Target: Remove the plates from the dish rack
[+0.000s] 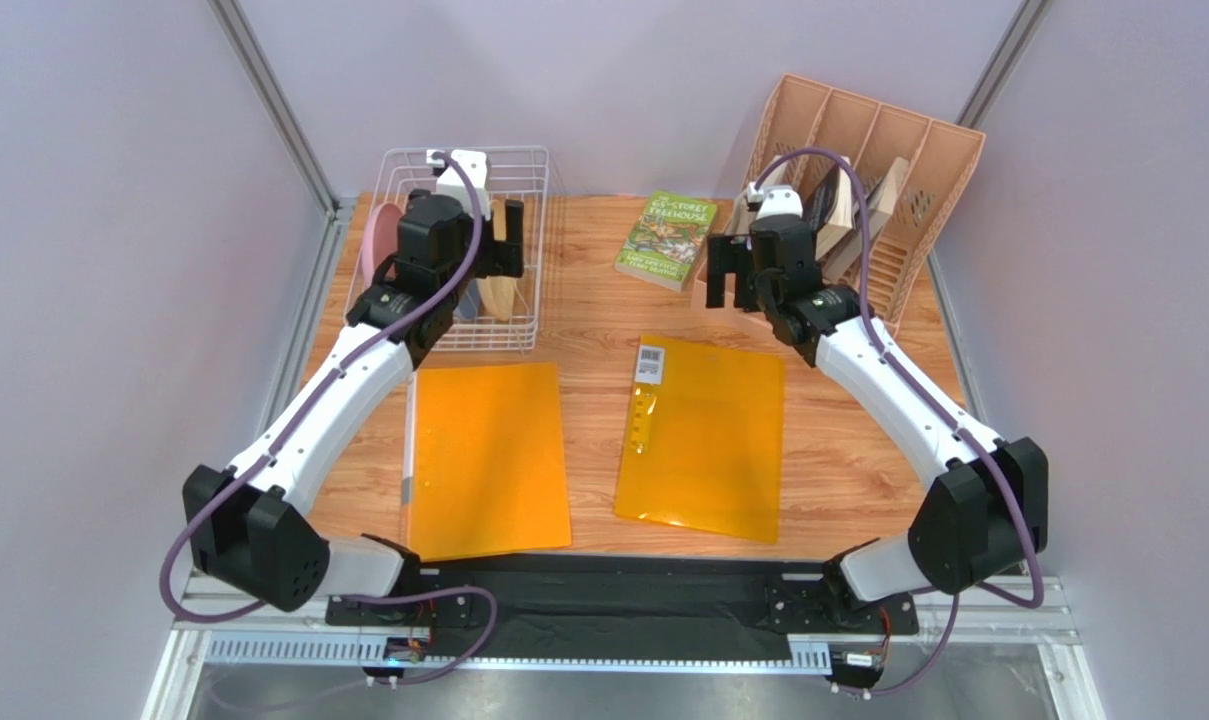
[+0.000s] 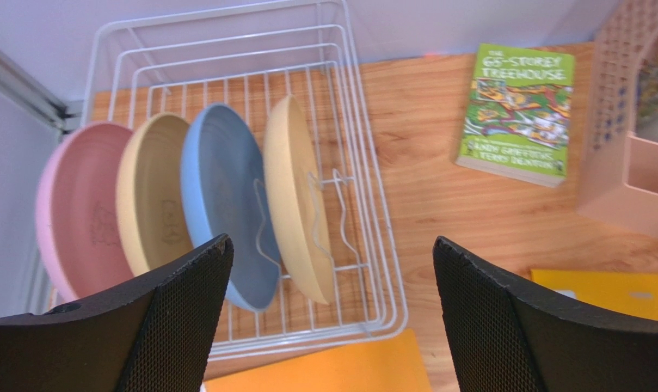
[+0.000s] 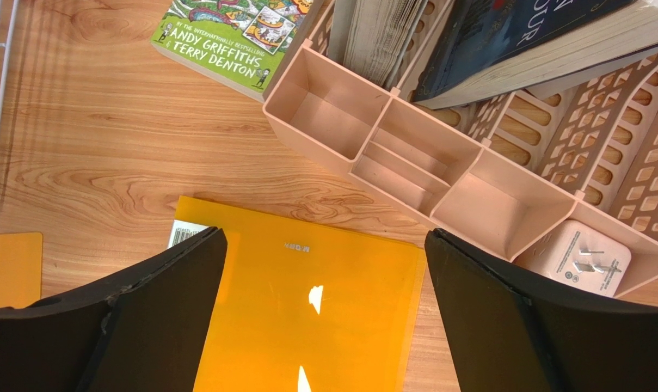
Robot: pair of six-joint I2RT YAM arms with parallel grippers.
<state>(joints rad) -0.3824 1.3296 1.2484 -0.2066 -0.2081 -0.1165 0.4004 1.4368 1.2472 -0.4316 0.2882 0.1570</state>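
Left wrist | plates (image 2: 226,188) on edge | row across dish rack (image 2: 307,336)

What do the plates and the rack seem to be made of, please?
Plates: probably matte plastic or a fibre composite; the pastel faces show no gloss, so glazed ceramic looks unlikely.
Rack: likely white-coated metal wire; thin, evenly bent rods form a grid with a smooth white surface.
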